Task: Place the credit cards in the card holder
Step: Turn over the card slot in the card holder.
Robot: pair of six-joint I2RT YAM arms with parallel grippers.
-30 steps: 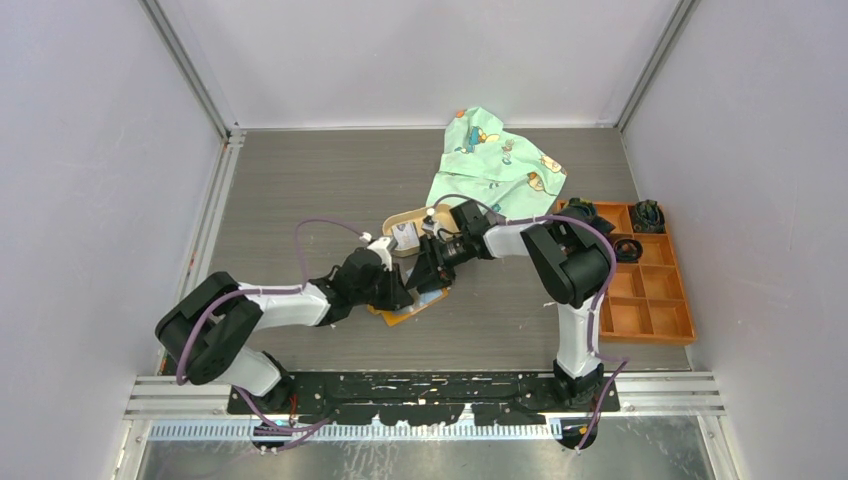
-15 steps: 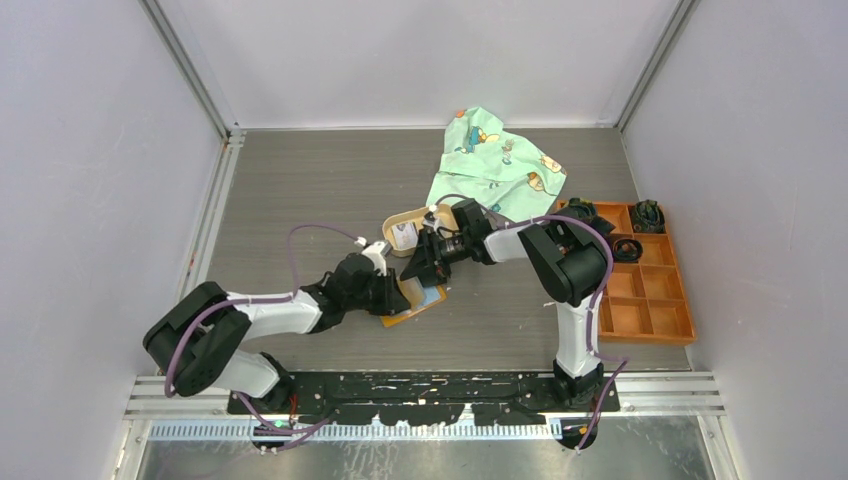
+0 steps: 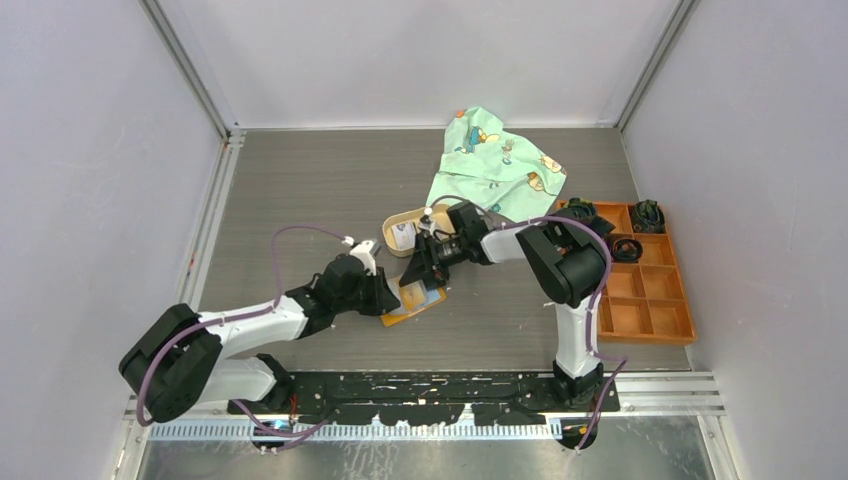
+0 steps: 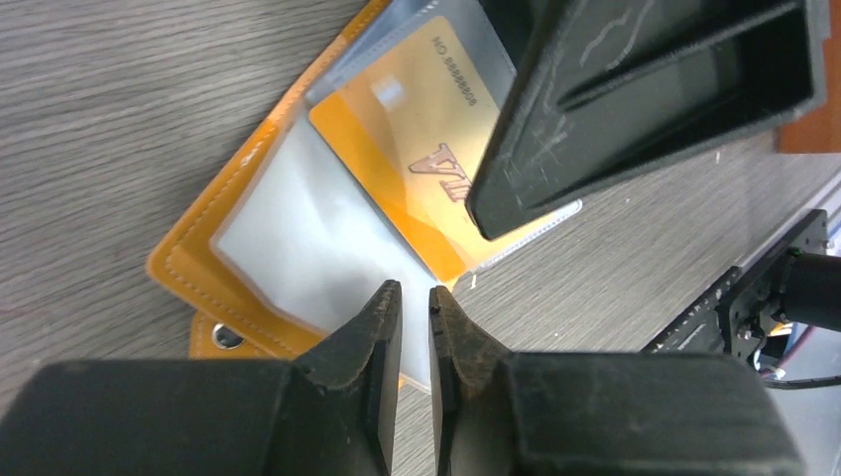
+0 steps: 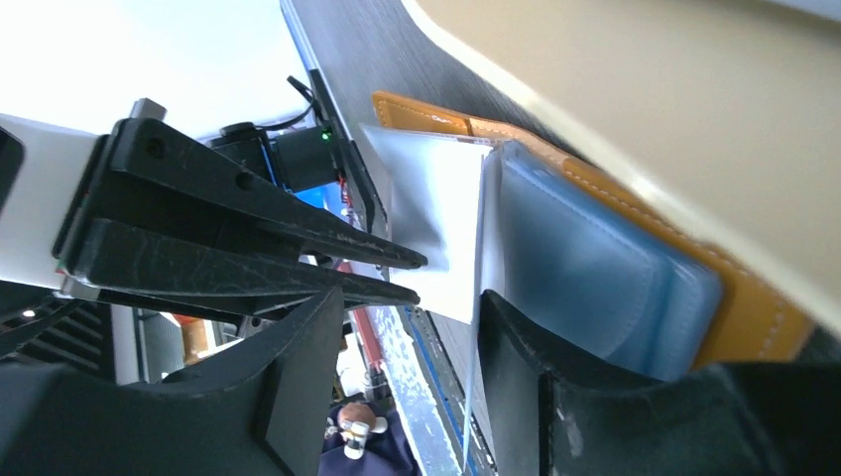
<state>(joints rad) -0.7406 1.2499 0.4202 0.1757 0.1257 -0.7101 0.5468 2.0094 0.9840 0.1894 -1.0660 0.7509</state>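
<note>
The orange-tan card holder lies open on the table, with clear sleeves showing in the left wrist view. A gold card sits in one sleeve and a whitish card in the one beside it. My left gripper has its jaws almost together, tips just over the holder's near edge, with nothing seen between them. My right gripper is open over the holder; one finger rests on a bluish sleeve, next to the whitish card. Another whitish card lies in the oval tray.
The oval tan tray stands just behind the holder and fills the top right of the right wrist view. A green patterned cloth lies at the back. An orange compartment box with black items stands at the right.
My left arm has drawn back to the left and nearer, its gripper moving only a little and still over the holder's left part. My right gripper has stayed about in place over the holder.
</note>
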